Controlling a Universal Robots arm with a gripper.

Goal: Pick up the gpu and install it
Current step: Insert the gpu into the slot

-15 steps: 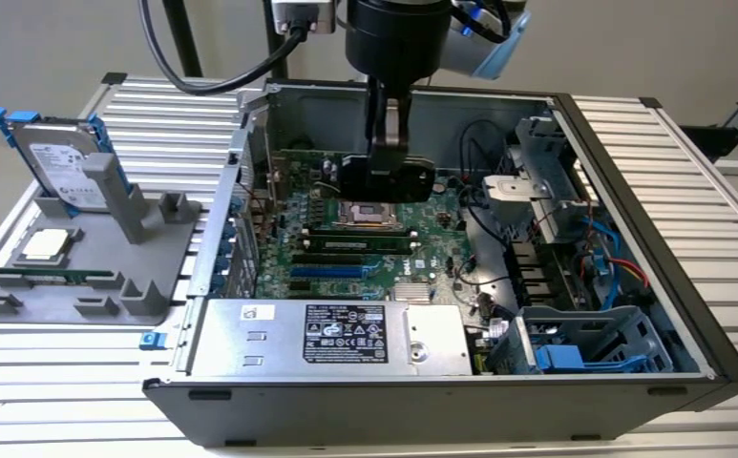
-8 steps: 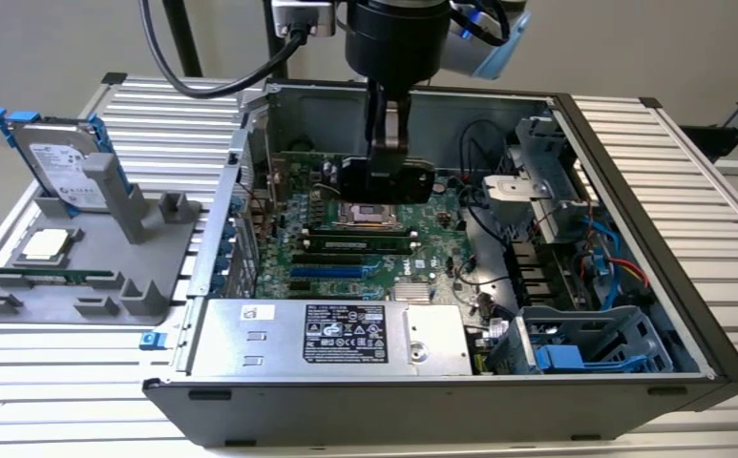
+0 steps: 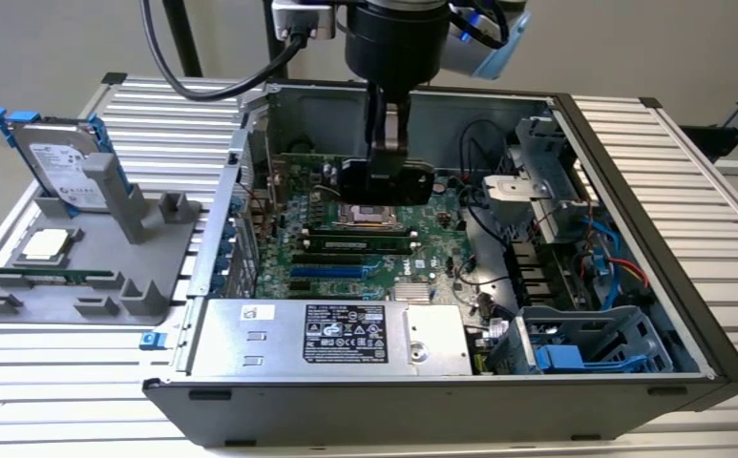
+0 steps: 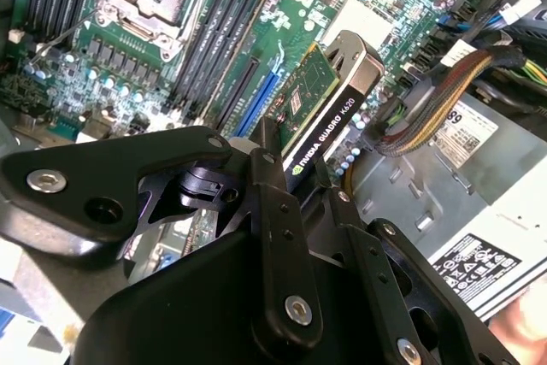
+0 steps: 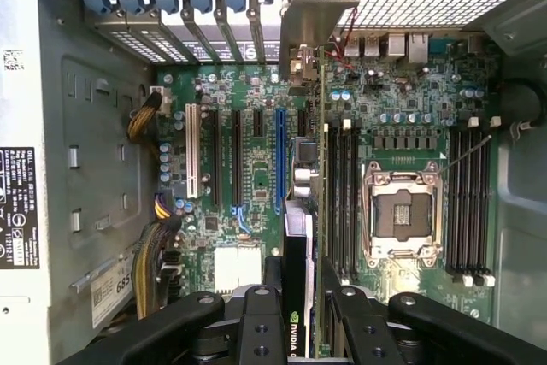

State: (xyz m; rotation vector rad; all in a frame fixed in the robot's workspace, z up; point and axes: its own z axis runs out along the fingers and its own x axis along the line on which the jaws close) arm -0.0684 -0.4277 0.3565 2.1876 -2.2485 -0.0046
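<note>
My gripper [image 3: 386, 153] hangs inside the open computer case [image 3: 623, 191], shut on the gpu [image 3: 388, 183], which looks like a dark block over the motherboard [image 3: 343, 239]. In the second wrist view the gpu [image 4: 329, 100] is a green card with a black cover, clamped between the black fingers [image 4: 272, 203] of the gripper [image 4: 303, 190]. Edge-on in the first wrist view, the gpu [image 5: 299, 228] runs from the gripper [image 5: 303, 301] to its silver bracket [image 5: 312, 6] at the case's rear wall. It hovers above the board between the blue slot [image 5: 279, 160] and the memory slots [image 5: 346, 203].
The bare processor socket [image 5: 402, 220] lies beside the memory slots. Cable bundles [image 5: 154, 254] and the power supply [image 3: 330, 339] flank the board. Outside the case, on the exterior view's left, a grey fixture [image 3: 89, 286] holds a hard drive [image 3: 63, 162], a chip [image 3: 44, 246] and a memory stick [image 3: 51, 278].
</note>
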